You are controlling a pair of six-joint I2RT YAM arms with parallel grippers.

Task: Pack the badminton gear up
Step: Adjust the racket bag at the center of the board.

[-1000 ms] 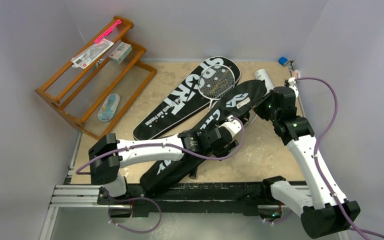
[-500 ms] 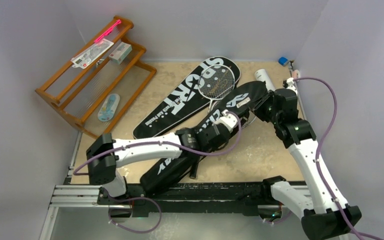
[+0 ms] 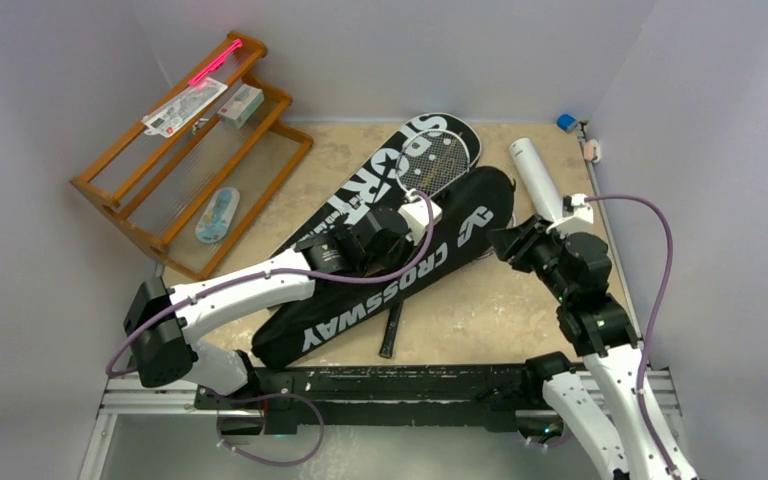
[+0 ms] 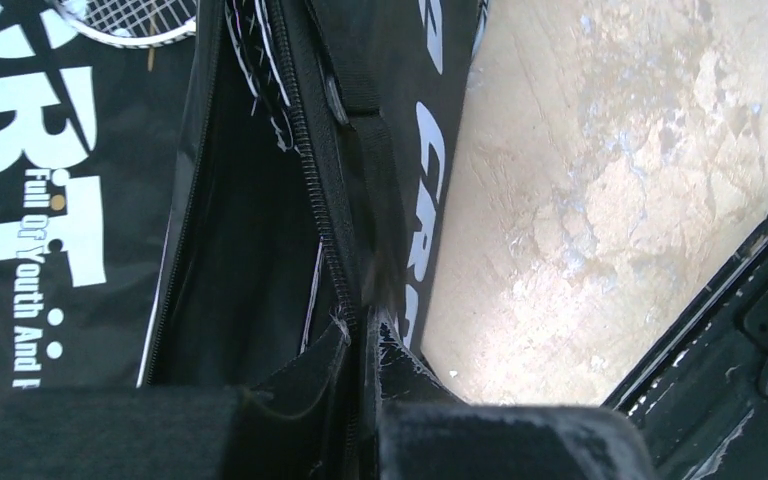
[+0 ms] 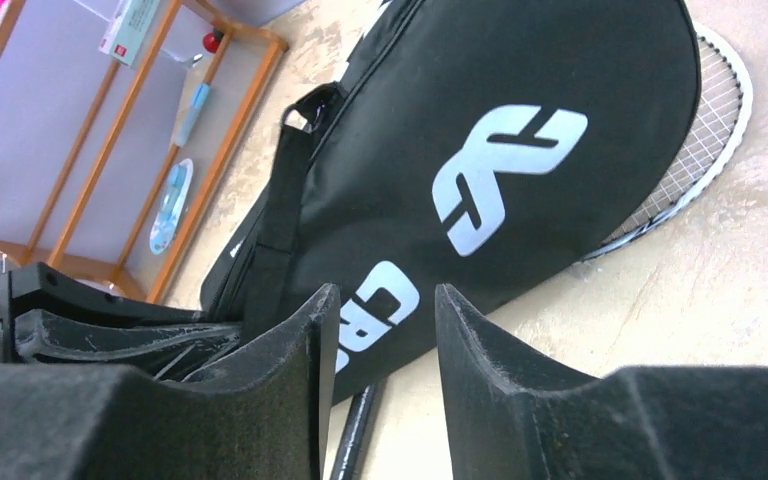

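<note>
The black CROSSWAY cover (image 3: 400, 275) lies slantwise on the table, with a racket handle (image 3: 391, 332) sticking out from under it. My left gripper (image 3: 406, 214) is shut on the cover's zipper edge (image 4: 352, 300); the unzipped inside (image 4: 240, 250) shows racket strings. My right gripper (image 3: 506, 243) stands open just off the cover's head end, with nothing between its fingers (image 5: 312, 330). A racket head (image 5: 705, 140) pokes out beneath the cover (image 5: 520, 150). The SPORT cover (image 3: 375, 190) lies behind with a racket head (image 3: 438, 158) on it. A long white tube (image 3: 533, 172) lies at the back right.
The orange-brown wooden rack (image 3: 185, 160) stands at the back left with small packets and a pink stick on it. A small blue item (image 3: 567, 122) sits in the far right corner. Walls close three sides, and a black rail (image 3: 390, 382) runs along the near edge.
My left gripper shut on the CROSSWAY cover's edge and pulled it left and back, sliding the cover left. My right gripper opened, let go of the head end and drew back.
</note>
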